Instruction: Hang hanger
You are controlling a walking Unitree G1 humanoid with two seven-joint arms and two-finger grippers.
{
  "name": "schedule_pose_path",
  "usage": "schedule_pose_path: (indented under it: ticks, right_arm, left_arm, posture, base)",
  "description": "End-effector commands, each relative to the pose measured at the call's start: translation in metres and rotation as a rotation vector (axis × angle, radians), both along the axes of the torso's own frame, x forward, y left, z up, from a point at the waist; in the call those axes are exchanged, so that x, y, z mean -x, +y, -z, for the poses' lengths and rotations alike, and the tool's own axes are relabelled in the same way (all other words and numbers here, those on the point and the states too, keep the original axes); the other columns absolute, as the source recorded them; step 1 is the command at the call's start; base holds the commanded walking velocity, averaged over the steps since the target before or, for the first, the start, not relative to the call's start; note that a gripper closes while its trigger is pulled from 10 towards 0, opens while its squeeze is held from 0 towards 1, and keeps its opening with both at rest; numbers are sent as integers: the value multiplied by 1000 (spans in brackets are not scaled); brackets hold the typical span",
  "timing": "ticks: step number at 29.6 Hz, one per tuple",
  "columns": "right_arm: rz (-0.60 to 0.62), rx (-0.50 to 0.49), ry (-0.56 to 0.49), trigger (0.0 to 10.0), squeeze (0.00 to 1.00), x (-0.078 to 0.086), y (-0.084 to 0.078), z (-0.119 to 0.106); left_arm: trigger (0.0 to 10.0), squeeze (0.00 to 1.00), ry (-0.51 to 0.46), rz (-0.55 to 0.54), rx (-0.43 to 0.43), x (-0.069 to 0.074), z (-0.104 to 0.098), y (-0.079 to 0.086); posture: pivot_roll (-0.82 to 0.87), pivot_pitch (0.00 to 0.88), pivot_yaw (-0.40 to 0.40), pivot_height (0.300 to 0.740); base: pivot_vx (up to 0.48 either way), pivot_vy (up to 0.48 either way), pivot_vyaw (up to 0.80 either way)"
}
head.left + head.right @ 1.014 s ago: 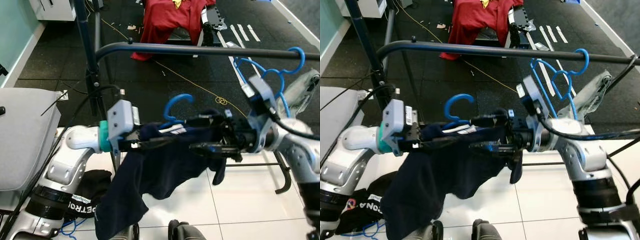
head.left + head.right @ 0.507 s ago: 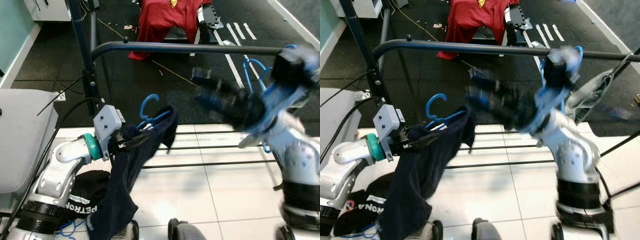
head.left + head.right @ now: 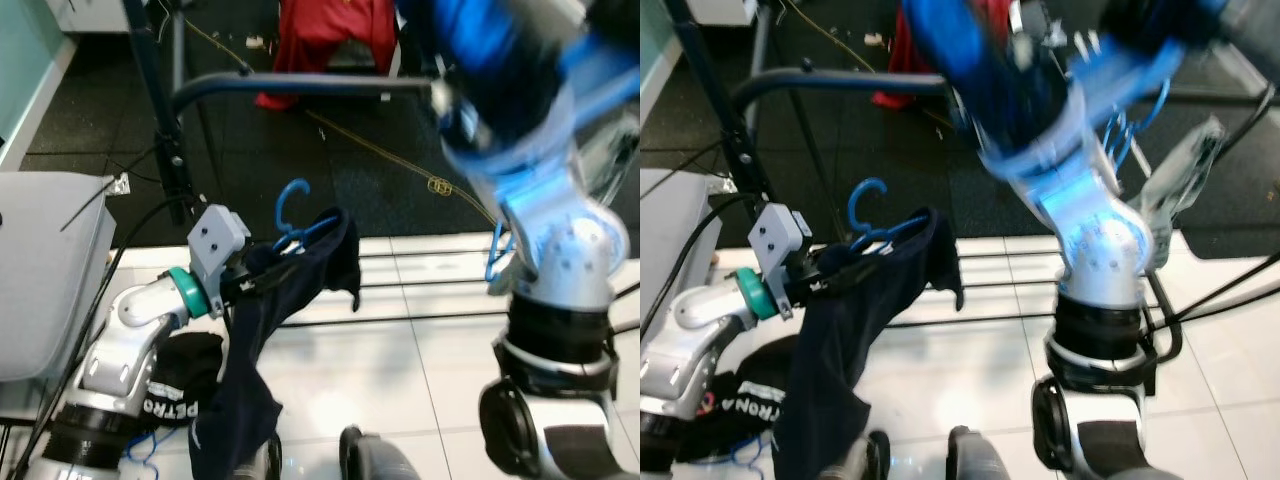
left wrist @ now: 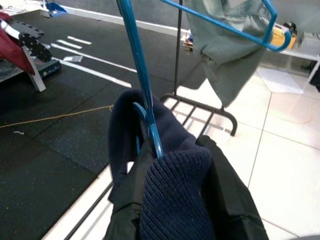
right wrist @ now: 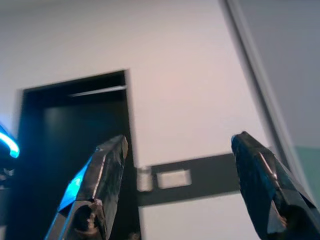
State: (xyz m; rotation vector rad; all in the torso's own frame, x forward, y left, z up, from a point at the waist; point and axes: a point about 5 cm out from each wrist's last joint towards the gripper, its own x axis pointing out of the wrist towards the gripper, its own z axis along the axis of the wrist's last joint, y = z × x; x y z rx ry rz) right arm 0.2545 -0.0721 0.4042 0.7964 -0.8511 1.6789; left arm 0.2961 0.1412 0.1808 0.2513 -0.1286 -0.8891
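Left eye view: the left claw (image 3: 238, 283) is clamped on a blue hanger (image 3: 292, 212) with a dark navy garment (image 3: 262, 350) draped over it, held out low in front of the robot, over the white tiled floor (image 3: 400, 370) and below the dark clothes rail (image 3: 300, 85). A second ago both claws held this hanger between them, the garment spread across. Now the right claw (image 5: 175, 185) has let go; its arm has swung up high and shows as a blurred silver and blue shape across the upper right. From its wrist camera, its two black fingers (image 5: 102, 175) stand wide apart with nothing between them, aimed at a white wall and a dark doorway. With one end released, the garment hangs in a long fold from the left claw down towards the floor. In the left wrist view the hanger's blue neck (image 4: 142, 85) rises from bunched navy knit, and a grey-green garment (image 4: 230, 45) hangs on another blue hanger beyond. A red garment (image 3: 330, 30) lies over a piece of furniture further off on the dark floor. The hook is not yet on the rail, so the left arm alone likely has to lift it there.
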Motion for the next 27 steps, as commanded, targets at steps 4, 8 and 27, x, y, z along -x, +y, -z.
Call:
schedule_pose_path:
  ticks: [4,8,27]
  right_arm:
    - [-149,-190,-38,10000,0,16,2,-42]
    - [-195,-225,-39,10000,0,21,-1,-49]
    - [-264,-299,28,10000,0,28,-3,-58]
  left_arm:
    - [0,0,-38,10,18,2,-13,-1]
    - [0,0,-37,5,16,4,-14,0]
    - [0,0,-42,2,18,2,-18,-4]
  posture:
    - [-12,218,13,740]
    - [-12,221,14,740]
    - [-10,222,16,740]
  base:
    - [0,0,0]
    - [0,0,0]
    - [0,0,0]
